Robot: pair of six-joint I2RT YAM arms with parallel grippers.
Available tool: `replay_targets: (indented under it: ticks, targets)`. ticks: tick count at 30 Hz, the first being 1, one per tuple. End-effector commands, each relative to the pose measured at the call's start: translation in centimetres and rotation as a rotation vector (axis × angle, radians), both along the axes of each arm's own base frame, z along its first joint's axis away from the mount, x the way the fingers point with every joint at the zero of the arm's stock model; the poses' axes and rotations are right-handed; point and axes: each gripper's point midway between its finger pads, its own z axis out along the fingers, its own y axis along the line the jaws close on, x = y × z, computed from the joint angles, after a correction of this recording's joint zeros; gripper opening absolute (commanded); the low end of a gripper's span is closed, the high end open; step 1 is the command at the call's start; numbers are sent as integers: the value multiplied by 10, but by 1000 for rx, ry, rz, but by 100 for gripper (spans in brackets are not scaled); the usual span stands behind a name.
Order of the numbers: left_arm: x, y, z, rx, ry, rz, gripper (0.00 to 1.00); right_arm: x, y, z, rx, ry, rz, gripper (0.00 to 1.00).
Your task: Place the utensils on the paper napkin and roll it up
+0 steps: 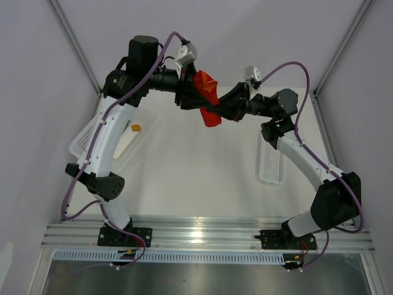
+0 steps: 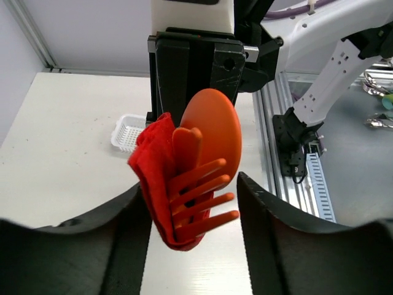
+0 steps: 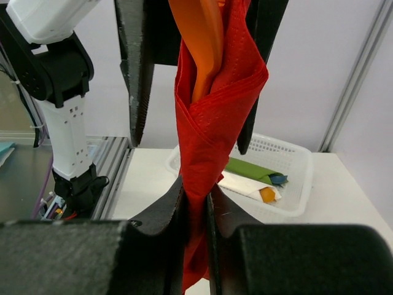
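1. The right gripper (image 3: 196,193) is clamped on the paper napkin (image 3: 212,123). Its two fingers pinch the narrow lower end of the red roll tightly between them.
2. The left gripper (image 2: 191,184) stands open around the other end of the bundle. In the right wrist view, its fingers flank the roll with a visible gap only on the left side.
3. In the left wrist view, the napkin's edge overlaps one finger (image 2: 132,215). I cannot tell whether the two touch.
4. The utensils (image 2: 209,141) sit inside the napkin. An orange-red spoon bowl and fork tines stick out of its open end, between the left gripper's fingers. The tine tips come close to the opposite finger.
5. The two grippers face each other with the bundle between them, raised above the table (image 1: 202,178).
6. Beyond the right gripper's fingers, a white basket (image 3: 295,178) rests on the table. It holds a green and a white rolled napkin, with blue and orange utensil ends sticking out.
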Motion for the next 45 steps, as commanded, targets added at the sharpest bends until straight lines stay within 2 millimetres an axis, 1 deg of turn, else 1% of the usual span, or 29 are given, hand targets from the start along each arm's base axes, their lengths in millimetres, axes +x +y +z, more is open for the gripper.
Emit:
replay_targets:
  ticks: [1, 4, 5, 6, 7, 10, 11, 12, 13, 14, 15, 16, 17, 18, 19, 20, 21, 23, 24, 28, 30, 31, 32, 33, 35, 38, 39, 41, 45]
  targets:
    - [-5, 5, 30, -46, -81, 34, 60, 6, -3, 9, 19, -45, -46, 0]
    - [-2, 7, 32, -39, -89, 70, 65, 10, -5, 13, 34, -60, -75, 0]
    - [-2, 9, 31, -32, -88, 79, 68, 11, -5, 13, 37, -61, -81, 0]
    - [-2, 11, 31, -27, -94, 86, 73, 14, -6, 15, 43, -62, -95, 0]
    - [-1, 12, 30, -22, -93, 95, 75, 16, -8, 16, 49, -63, -109, 0]
    - [5, 24, 30, -4, -93, 156, 80, 25, -13, 24, 86, -62, -167, 0]
    - [8, 27, 30, -1, -93, 179, 81, 26, -16, 29, 103, -69, -186, 0]
    - [16, 34, 31, 5, -93, 240, 82, 28, -18, 34, 120, -74, -208, 0]
    - [20, 38, 32, 6, -95, 273, 82, 35, -22, 45, 158, -71, -263, 0]
    - [24, 41, 32, 11, -98, 305, 82, 36, -26, 54, 182, -73, -290, 0]
    - [32, 45, 27, 30, -99, 351, 82, 38, -28, 63, 211, -82, -314, 0]
    - [34, 46, 24, 39, -102, 361, 82, 42, -32, 76, 260, -77, -356, 0]
    - [35, 47, 20, 49, -100, 366, 82, 42, -32, 82, 281, -82, -361, 0]
    - [36, 47, 17, 54, -94, 367, 82, 38, -33, 92, 310, -112, -353, 0]
    - [35, 46, 16, 54, -90, 360, 82, 31, -29, 97, 319, -121, -317, 0]
    - [34, 45, 15, 53, -85, 350, 82, 24, -28, 109, 339, -150, -295, 0]
    - [31, 42, 19, 35, -89, 322, 82, 23, -26, 112, 347, -160, -279, 0]
    - [26, 39, 26, 11, -104, 293, 83, 13, -21, 122, 357, -186, -239, 0]
    - [25, 37, 33, -11, -127, 280, 83, 10, -21, 125, 366, -215, -226, 0]
    - [25, 33, 42, -38, -156, 269, 86, 1, -19, 132, 391, -263, -194, 0]
    - [21, 31, 52, -64, -183, 246, 88, -8, -18, 137, 399, -282, -154, 0]
    - [19, 31, 56, -74, -194, 237, 88, -9, -17, 137, 402, -285, -145, 0]
    - [16, 30, 62, -90, -206, 223, 88, -15, -18, 140, 414, -293, -126, 0]
    - [13, 30, 69, -105, -226, 215, 88, -18, -18, 142, 414, -302, -114, 0]
    - [6, 28, 79, -135, -240, 179, 89, -20, -17, 142, 411, -315, -102, 0]
    - [-1, 19, 87, -173, -229, 139, 90, -26, -13, 146, 410, -332, -76, 0]
    - [-1, 16, 86, -175, -220, 122, 90, -28, -10, 146, 410, -334, -67, 0]
    - [-9, 10, 84, -179, -198, 82, 88, -29, -11, 149, 418, -340, -70, 0]
    - [-6, 1, 63, -141, -121, 75, 82, -25, -17, 160, 469, -323, -114, 0]
